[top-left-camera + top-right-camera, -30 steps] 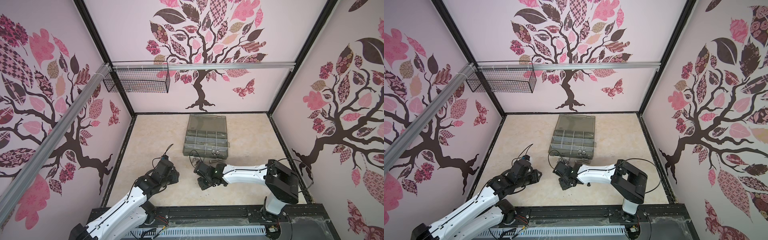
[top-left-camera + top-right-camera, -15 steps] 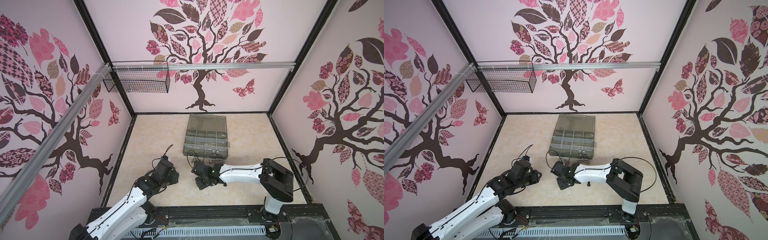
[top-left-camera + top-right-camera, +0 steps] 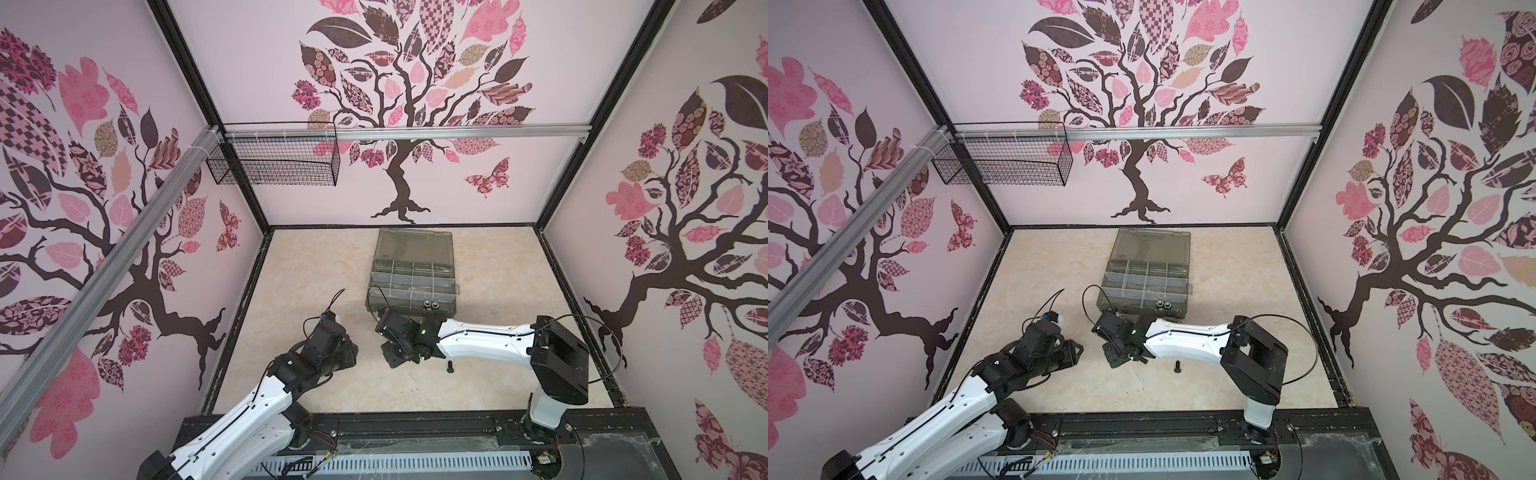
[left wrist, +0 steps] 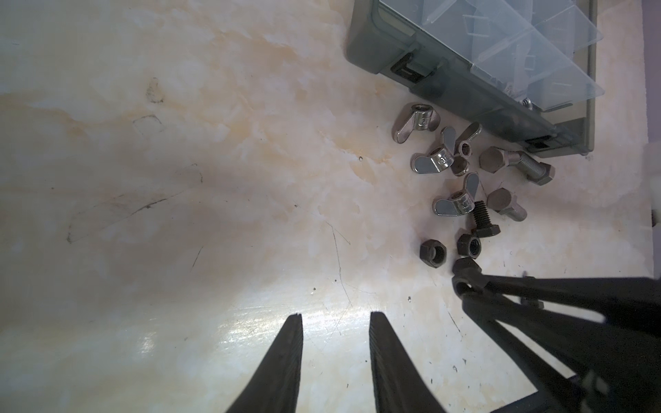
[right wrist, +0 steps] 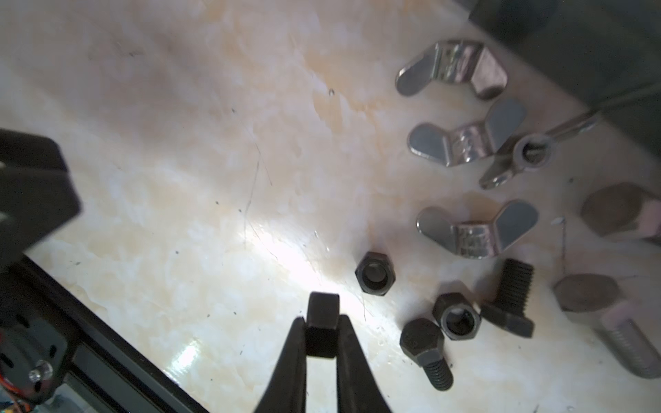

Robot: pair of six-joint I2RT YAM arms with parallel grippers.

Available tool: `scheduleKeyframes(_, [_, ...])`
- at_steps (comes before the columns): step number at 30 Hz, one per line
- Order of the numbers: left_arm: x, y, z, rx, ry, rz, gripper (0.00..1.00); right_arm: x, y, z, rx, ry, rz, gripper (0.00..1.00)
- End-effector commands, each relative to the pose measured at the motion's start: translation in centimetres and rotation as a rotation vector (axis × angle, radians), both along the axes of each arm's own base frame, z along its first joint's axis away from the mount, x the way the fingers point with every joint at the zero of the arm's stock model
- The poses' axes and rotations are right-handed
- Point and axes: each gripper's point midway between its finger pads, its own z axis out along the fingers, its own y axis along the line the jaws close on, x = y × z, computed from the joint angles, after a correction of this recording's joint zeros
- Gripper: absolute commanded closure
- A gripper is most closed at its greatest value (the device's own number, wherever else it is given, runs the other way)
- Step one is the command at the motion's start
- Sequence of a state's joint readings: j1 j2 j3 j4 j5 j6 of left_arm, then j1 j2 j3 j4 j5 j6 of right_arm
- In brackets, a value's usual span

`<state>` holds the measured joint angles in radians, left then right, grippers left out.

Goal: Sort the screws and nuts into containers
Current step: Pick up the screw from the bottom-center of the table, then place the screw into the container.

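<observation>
Black nut (image 5: 322,332) sat clamped between the right gripper (image 5: 322,319) tips, just beside loose screws (image 5: 508,298) and wing nuts (image 5: 475,229) crowding the organizer case (image 4: 465,82) front edge. Left gripper (image 4: 334,316) hung parted, empty, over roomy bare tabletop (image 4: 179,178).

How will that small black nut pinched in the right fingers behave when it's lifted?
The black nut looks like solid metal, so it is probably rigid and light. The right gripper's fingers hold it only at their tips, so it might twist or slip. Dropped on the glossy table, it could roll.
</observation>
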<state>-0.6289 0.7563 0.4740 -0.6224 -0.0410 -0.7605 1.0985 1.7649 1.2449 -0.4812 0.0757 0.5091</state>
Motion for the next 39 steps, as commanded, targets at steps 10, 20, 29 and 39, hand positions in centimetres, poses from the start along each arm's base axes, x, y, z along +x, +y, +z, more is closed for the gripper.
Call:
scheduleKeyframes(10, [-0.3, -0.1, -0.7, -0.009, 0.012, 0.002, 0.65, 11.8, -1.0, 5.9, 0.009, -0.183, -0.107, 0.87])
scheduleKeyframes(20, [-0.2, -0.3, -0.6, -0.020, 0.014, 0.001, 0.65, 16.6, -1.3, 2.4, -0.057, -0.152, -0.165, 0.85])
scheduleKeyframes(29, [-0.1, -0.7, -0.8, -0.029, 0.024, -0.007, 0.65, 16.7, -1.8, 1.3, -0.081, -0.138, -0.173, 0.63])
scheduleKeyframes(39, [0.0, -1.1, -0.6, -0.036, 0.022, -0.020, 0.65, 15.9, -2.1, 3.6, -0.032, -0.150, -0.169, 0.61])
